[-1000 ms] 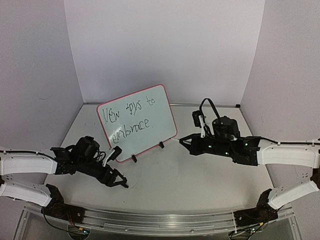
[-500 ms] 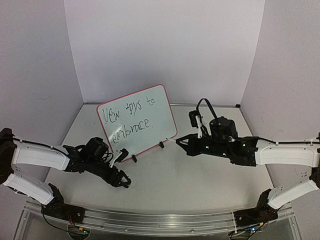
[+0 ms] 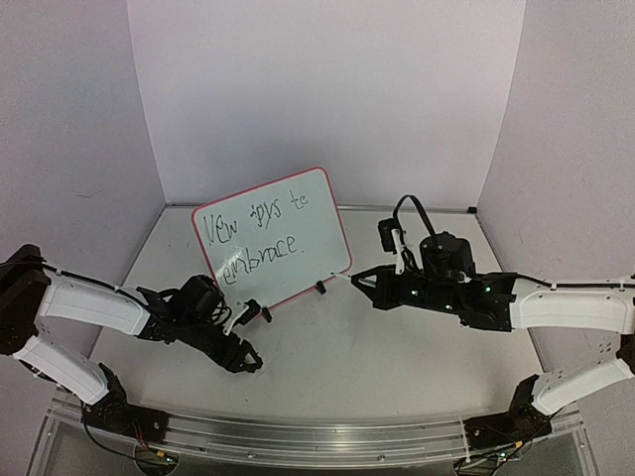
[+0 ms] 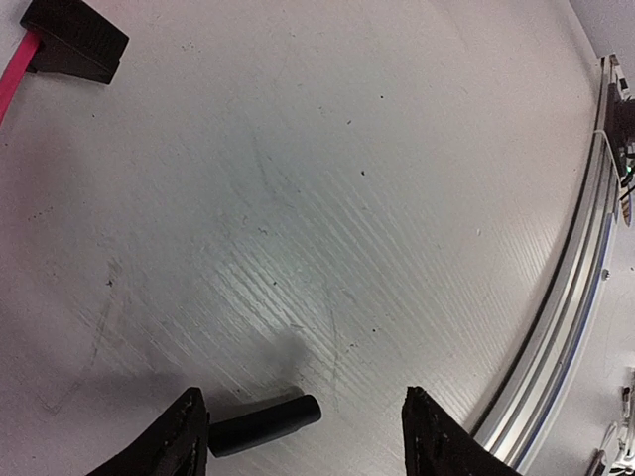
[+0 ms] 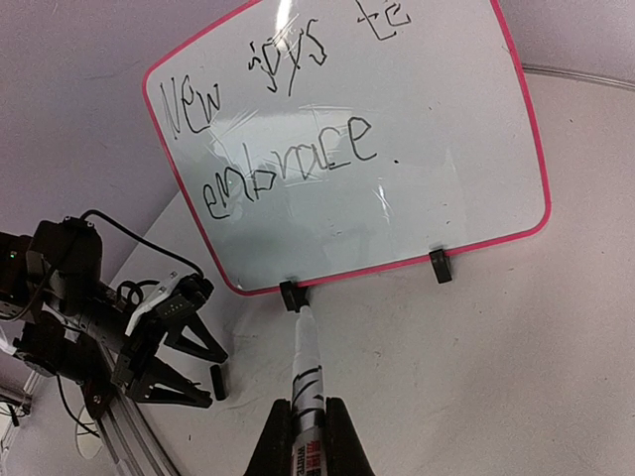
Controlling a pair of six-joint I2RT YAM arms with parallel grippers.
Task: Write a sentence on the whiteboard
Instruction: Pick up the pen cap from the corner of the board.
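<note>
The whiteboard (image 3: 273, 238) (image 5: 397, 149) stands tilted on two black feet at the back left, pink-rimmed. The sentence (image 3: 256, 233) (image 5: 288, 129) reads "New joys to embrace" in two black lines. My right gripper (image 3: 359, 280) (image 5: 306, 421) is shut on a white marker (image 5: 306, 367), whose tip points at the board's left foot (image 5: 290, 296) from well to the right of it. My left gripper (image 3: 248, 357) (image 4: 306, 402) hangs open low over the table. A small black cap (image 4: 263, 424) (image 5: 218, 381) lies between its fingers, close to the left one.
An aluminium rail (image 3: 317, 436) (image 4: 566, 327) runs along the table's near edge, just right of my left gripper. Pale walls close in the back and both sides. One board foot (image 4: 74, 40) shows at the top left of the left wrist view.
My left arm has reached out to the right, bringing its gripper over the cap, and its jaws have narrowed a little. The right arm with the marker has barely moved.
</note>
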